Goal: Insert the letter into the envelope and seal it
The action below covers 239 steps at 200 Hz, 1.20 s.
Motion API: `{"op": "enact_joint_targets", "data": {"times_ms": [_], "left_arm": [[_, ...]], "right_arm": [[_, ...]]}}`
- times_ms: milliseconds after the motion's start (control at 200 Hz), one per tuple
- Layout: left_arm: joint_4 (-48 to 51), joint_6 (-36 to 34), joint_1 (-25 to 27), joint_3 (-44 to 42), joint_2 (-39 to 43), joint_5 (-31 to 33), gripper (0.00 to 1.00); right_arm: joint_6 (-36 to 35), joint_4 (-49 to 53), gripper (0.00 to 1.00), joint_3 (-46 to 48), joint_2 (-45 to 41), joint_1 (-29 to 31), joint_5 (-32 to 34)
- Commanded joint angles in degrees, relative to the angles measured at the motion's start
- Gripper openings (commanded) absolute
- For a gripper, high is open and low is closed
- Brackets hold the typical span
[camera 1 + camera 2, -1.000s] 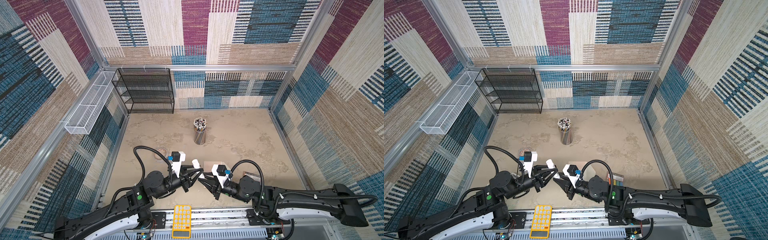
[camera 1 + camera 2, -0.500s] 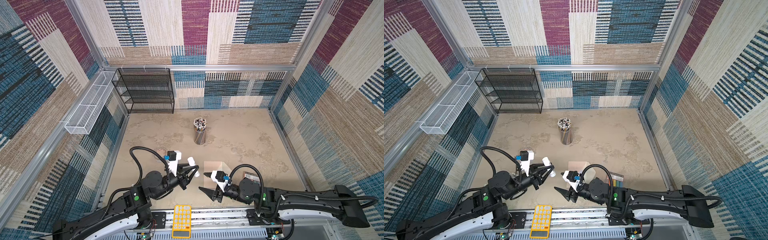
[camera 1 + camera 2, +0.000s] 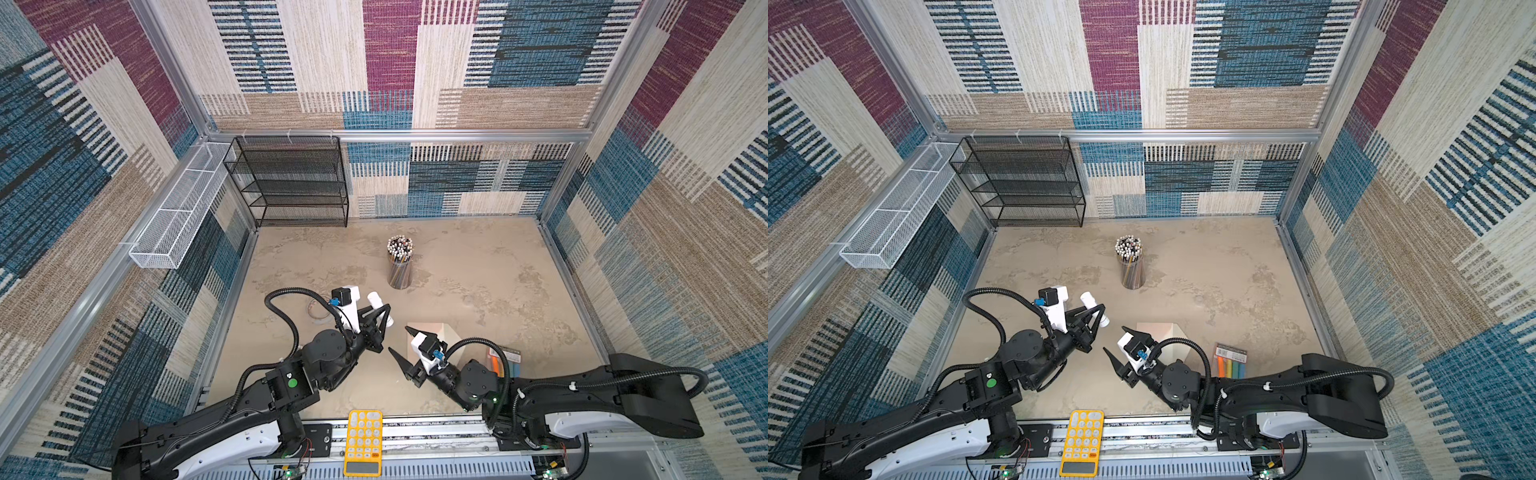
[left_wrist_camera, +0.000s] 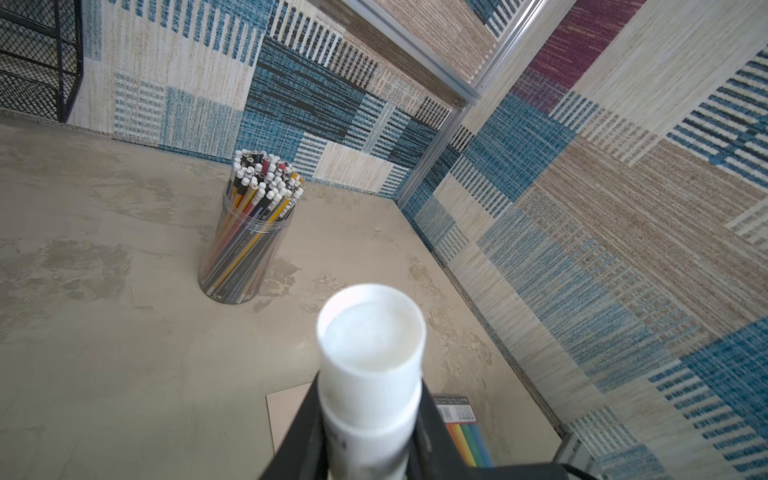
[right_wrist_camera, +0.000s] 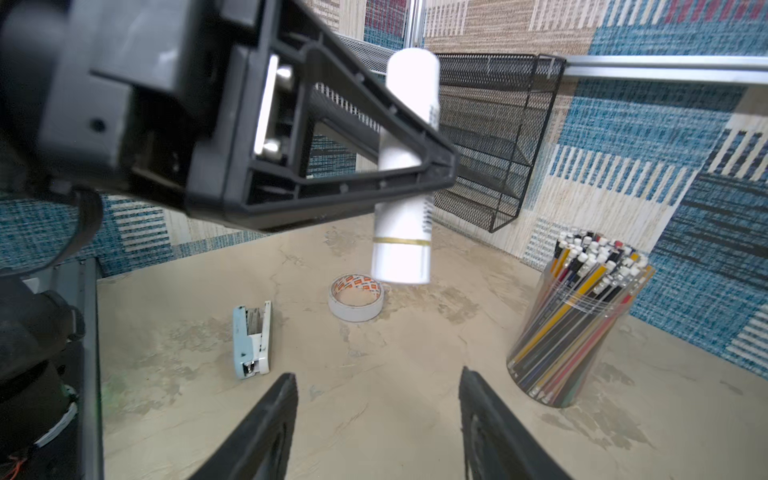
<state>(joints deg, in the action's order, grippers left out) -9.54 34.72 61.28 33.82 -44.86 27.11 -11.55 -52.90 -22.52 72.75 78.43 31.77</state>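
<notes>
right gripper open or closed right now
Open. In the right wrist view the right gripper has its fingers well apart, only bare table between them; nothing is held.

1. Left wrist view: the white tube (image 4: pixel 370 374) sits close and blurred, its lower end cut off by the picture's edge.
2. Both top views: the right end effector (image 3: pixel 399 338) covers the near part of the envelope (image 3: pixel 436 332).
3. The tape roll (image 3: pixel 315 316) is half hidden behind the left arm (image 3: pixel 328 357).
4. Right wrist view: the left end effector (image 5: pixel 415 166) is blurred, cut off, and covers the white tube's middle.
5. Its print is too small to read.
</notes>
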Motion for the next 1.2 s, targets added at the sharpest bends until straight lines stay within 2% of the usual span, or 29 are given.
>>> {"op": "enact_joint_targets", "data": {"times_ms": [0, 245, 391, 546, 701, 967, 1102, 1192], "left_arm": [[-0.22, 3.55, 0.14, 1.92, -0.87, 3.54, 0.0], [3.4, 6.36, 0.07, 3.66, -1.43, 3.83, 0.0], [4.77, 7.09, 0.07, 4.54, -2.09, 3.14, 0.0], [5.74, 7.33, 0.12, 4.67, -1.64, 2.7, 0.0], [6.64, 7.84, 0.09, 4.24, -0.76, 2.62, 0.0], [6.2, 7.9, 0.07, 4.32, -1.82, 1.63, 0.0], [6.37, 7.57, 0.07, 4.56, -1.9, 1.45, 0.0], [6.46, 7.55, 0.07, 4.58, -1.72, 1.36, 0.0]], "right_arm": [[-6.99, -7.83, 0.65, -2.12, 3.28, 0.14, 4.09], [-13.28, -13.44, 0.68, -5.8, 8.91, 0.07, 8.64], [-15.41, -16.28, 0.68, -8.07, 11.91, -0.03, 9.06], [-15.16, -16.66, 0.64, -9.03, 13.23, -0.64, 8.67], [-15.42, -15.1, 0.52, -9.53, 12.86, -1.1, 7.27], [-15.15, -12.19, 0.41, -11.04, 13.66, -1.35, 5.64], [-13.47, -11.3, 0.42, -11.05, 13.9, -1.78, 5.58], [-11.91, -9.99, 0.47, -10.98, 13.73, -2.36, 5.45]]}}
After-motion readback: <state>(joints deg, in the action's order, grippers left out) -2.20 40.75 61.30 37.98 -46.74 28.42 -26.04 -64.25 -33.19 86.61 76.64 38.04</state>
